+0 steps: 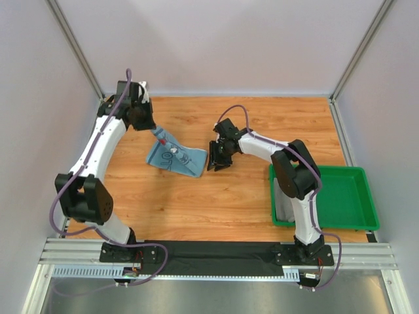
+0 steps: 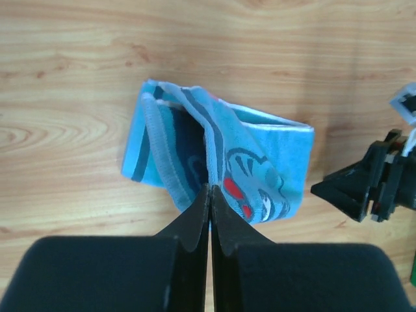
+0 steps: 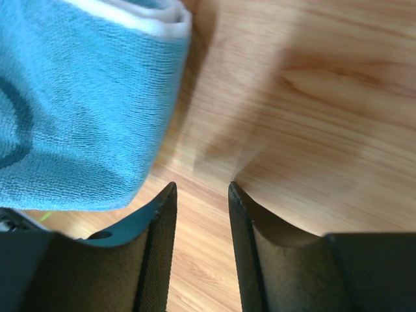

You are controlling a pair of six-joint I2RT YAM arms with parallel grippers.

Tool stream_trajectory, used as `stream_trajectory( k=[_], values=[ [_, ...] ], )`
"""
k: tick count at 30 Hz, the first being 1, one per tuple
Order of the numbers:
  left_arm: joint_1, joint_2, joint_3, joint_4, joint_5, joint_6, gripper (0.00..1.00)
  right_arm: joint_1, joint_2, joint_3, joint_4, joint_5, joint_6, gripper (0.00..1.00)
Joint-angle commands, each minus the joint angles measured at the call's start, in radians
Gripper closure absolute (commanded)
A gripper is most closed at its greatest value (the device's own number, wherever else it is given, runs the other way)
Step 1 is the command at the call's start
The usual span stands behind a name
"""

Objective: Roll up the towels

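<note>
While left jaws pinch blue towel (image 2: 273,146), right jaws parted alongside

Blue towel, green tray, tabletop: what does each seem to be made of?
The blue towel looks like soft cloth, probably terry or microfibre: fuzzy matte pile close up, limp folds. The green tray is likely moulded plastic: even colour, smooth, slightly glossy. The tabletop shows wood grain with a light sheen; real wood or printed laminate, I cannot tell.
</note>
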Motion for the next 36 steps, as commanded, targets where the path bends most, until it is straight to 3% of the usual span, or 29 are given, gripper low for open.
stream_trajectory(
  k=[1, 6, 11, 16, 21, 24, 31, 33, 36],
  values=[
    [0.059, 0.036, -0.134, 0.126, 0.032, 0.038, 1.00, -0.003, -0.039, 0.005, -0.057, 0.060, -0.017, 0.54],
    [0.156, 0.288, -0.102, 0.083, 0.110, 0.030, 1.00, -0.001, -0.052, -0.006, -0.065, 0.060, -0.033, 0.47],
    [0.168, 0.394, -0.035, 0.045, 0.067, 0.066, 1.00, -0.003, -0.101, -0.032, -0.050, 0.045, -0.053, 0.46],
    [0.168, 0.360, -0.056, 0.053, 0.041, 0.074, 1.00, -0.001, -0.198, -0.077, 0.051, -0.087, -0.071, 0.43],
    [0.158, 0.321, -0.002, 0.010, 0.101, 0.028, 1.00, -0.013, -0.195, -0.014, 0.007, -0.106, -0.082, 0.39],
    [0.100, 0.302, 0.097, -0.054, 0.125, 0.030, 1.00, -0.044, -0.241, -0.055, 0.013, -0.074, -0.051, 0.38],
    [-0.085, 0.308, 0.485, -0.231, 0.248, 0.142, 1.00, -0.176, -0.391, -0.195, 0.055, -0.017, -0.010, 0.37],
    [-0.102, 0.256, 0.480, -0.192, 0.340, 0.166, 1.00, -0.196, -0.408, -0.201, 0.041, -0.015, -0.010, 0.37],
    [-0.102, 0.161, 0.374, -0.105, 0.320, 0.178, 1.00, -0.205, -0.408, -0.190, 0.024, -0.017, -0.019, 0.37]
  ],
)
